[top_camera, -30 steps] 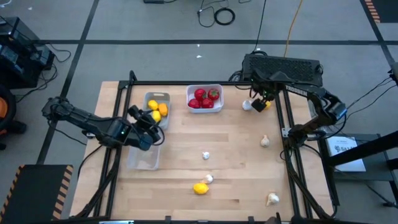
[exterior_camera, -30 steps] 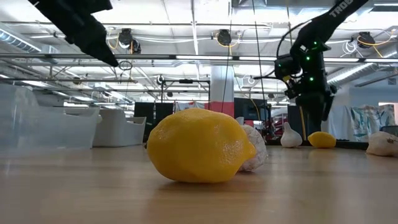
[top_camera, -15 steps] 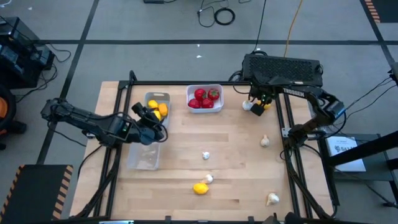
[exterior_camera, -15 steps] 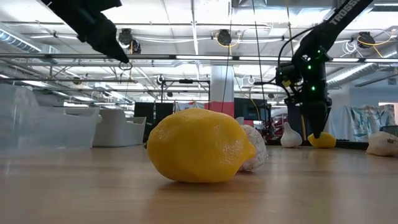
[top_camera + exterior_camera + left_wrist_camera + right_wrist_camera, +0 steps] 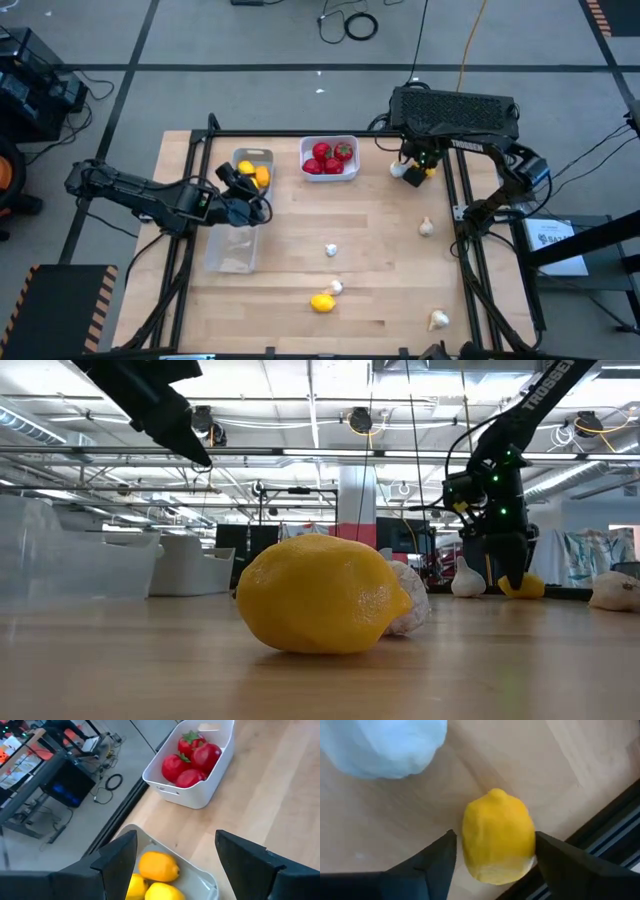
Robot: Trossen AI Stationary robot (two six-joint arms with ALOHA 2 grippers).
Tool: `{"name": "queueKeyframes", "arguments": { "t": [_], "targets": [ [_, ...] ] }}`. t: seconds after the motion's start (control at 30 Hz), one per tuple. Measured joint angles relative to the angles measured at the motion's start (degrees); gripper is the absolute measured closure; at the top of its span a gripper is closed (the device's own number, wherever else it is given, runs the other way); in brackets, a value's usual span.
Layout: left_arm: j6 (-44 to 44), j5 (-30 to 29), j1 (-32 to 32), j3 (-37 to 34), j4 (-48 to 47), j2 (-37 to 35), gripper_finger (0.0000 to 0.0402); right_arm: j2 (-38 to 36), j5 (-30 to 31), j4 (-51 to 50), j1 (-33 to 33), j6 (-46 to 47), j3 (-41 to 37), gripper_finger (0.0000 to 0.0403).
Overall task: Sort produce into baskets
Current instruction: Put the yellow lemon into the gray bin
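While the left claw [image 5: 243,190] hovers released over the grey basket [image 5: 253,160] of lemons, the right claw [image 5: 492,852] straddles a yellow lemon [image 5: 497,836] on the tabletop [image 5: 380,260] beside a garlic bulb [image 5: 382,742], fingers not yet clenched.

Grey floor [image 5: 250,45] with cables [image 5: 350,22]; ceiling trusses [image 5: 300,455].

Wooden table [image 5: 380,260], light planks, dark frame. Baskets at 11 to 12 o'clock: grey [image 5: 252,158] holding lemons, white [image 5: 329,143] holding red fruit, clear [image 5: 231,252] at 9 o'clock. Loose items: lemon [image 5: 322,302] touching garlic [image 5: 337,288] at 6; garlic [image 5: 330,250] at centre; garlic [image 5: 426,227] at 3; garlic [image 5: 438,320] at 5; lemon [image 5: 497,837] beside garlic [image 5: 398,169] at 1.
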Motion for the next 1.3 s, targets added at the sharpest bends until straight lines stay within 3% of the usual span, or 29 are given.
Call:
{"name": "queueKeyframes", "arguments": {
  "t": [0.3,0.6,0.93,1.1,1.3],
  "targets": [
    [1.41,0.99,-0.02,0.00,0.94,0.00,0.0128,-0.19,-2.73,-7.12,0.09,3.66,0.04,0.0242],
    [2.66,0.97,-0.02,0.00,3.19,0.00,0.0128,-0.94,-3.14,-16.25,2.28,6.27,4.12,0.0244],
    [2.77,0.97,-0.02,0.00,3.10,0.00,0.0128,-0.94,-3.13,-21.77,8.66,12.06,21.15,0.0244],
    [3.09,1.04,-0.02,0.00,3.04,-0.01,0.0128,-0.96,-3.06,-13.76,13.92,16.21,28.36,0.0243],
    [3.10,1.06,-0.02,0.00,1.40,0.00,0.0128,0.09,-2.94,13.78,22.54,19.14,27.32,0.0243]
  ]
}}
